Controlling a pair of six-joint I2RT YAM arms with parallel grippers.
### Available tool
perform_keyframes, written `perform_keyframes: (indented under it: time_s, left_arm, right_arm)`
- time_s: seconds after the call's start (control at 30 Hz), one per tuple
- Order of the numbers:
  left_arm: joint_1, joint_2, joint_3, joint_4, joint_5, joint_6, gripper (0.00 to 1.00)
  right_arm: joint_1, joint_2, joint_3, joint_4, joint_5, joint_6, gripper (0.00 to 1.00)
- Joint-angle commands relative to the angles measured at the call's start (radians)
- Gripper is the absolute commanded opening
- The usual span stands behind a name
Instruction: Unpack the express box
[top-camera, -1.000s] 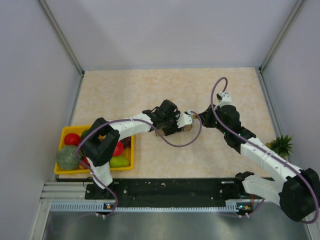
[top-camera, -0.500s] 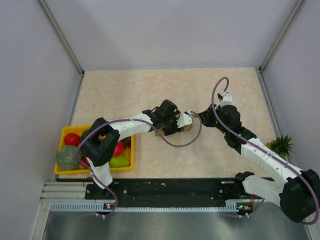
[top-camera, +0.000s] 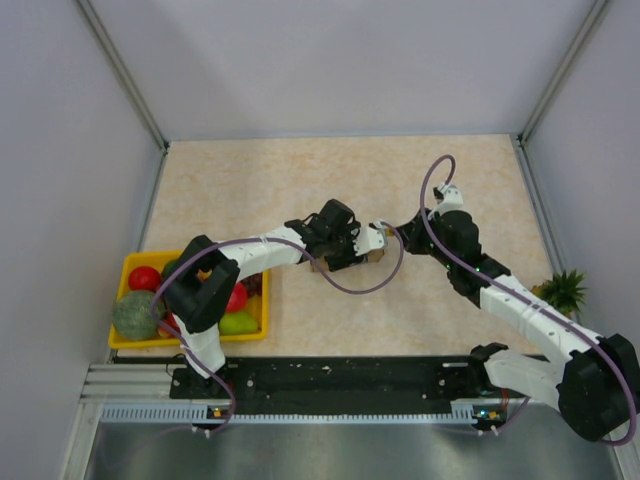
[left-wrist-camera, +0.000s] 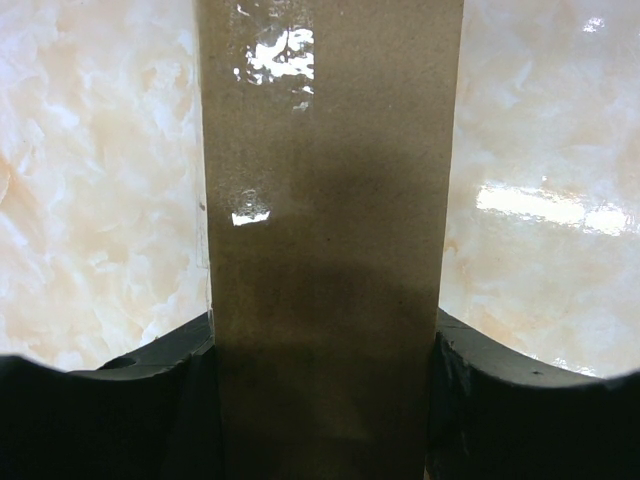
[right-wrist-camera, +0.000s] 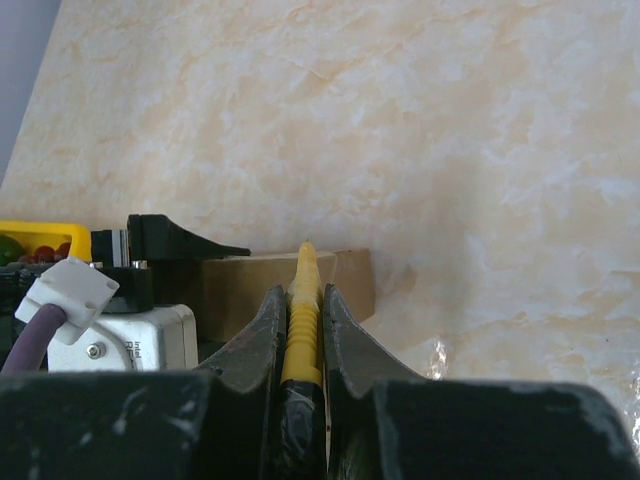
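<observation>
- Box (left-wrist-camera: 330, 200) sits on the table (left-wrist-camera: 100, 150), clamped between my left pincer's (left-wrist-camera: 322, 340) fingers.
- My right pincer (right-wrist-camera: 301, 297) grips a yellow tool (right-wrist-camera: 305, 265), tip at the box's edge just ahead.

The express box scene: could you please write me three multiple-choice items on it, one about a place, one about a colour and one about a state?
1. On the table, where does the yellow fruit tray sit?
A. far-right corner
B. near-left corner
C. dead centre

2. What colour is the thin tool in the right hand?
A. blue
B. red
C. yellow

3. How does the left hand stand to the express box?
A. gripping both its sides
B. hovering far off
C. shut beside it, empty

Key: 1 B, the top view shows it at lower left. 2 C, the right wrist view shows a yellow shaft pinched in the shut hand. 3 A, the left wrist view shows the box filling the hand's gap.
</observation>
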Motion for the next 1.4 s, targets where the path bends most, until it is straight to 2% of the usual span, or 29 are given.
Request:
perform_keyframes:
  time_s: [0.0, 0.47, 0.9, 1.37]
  left_arm:
    - [-0.003, 0.032, 0.019, -0.053, -0.015, 0.023, 0.31]
    - [-0.003, 0.05, 0.048, -0.073, -0.033, -0.012, 0.25]
    - [0.004, 0.087, 0.09, -0.093, -0.07, -0.067, 0.19]
    - [0.034, 0.14, 0.16, -0.166, -0.013, -0.136, 0.18]
  right_arm:
    - [-0.006, 0.011, -0.011, 0.03, -0.033, -0.001, 0.0]
    - [0.024, -0.033, -0.117, -0.036, -0.079, 0.037, 0.0]
    - [0.028, -0.125, -0.101, -0.188, -0.112, 0.0, 0.0]
    - [0.034, -0.19, -0.149, -0.229, -0.119, 0.023, 0.0]
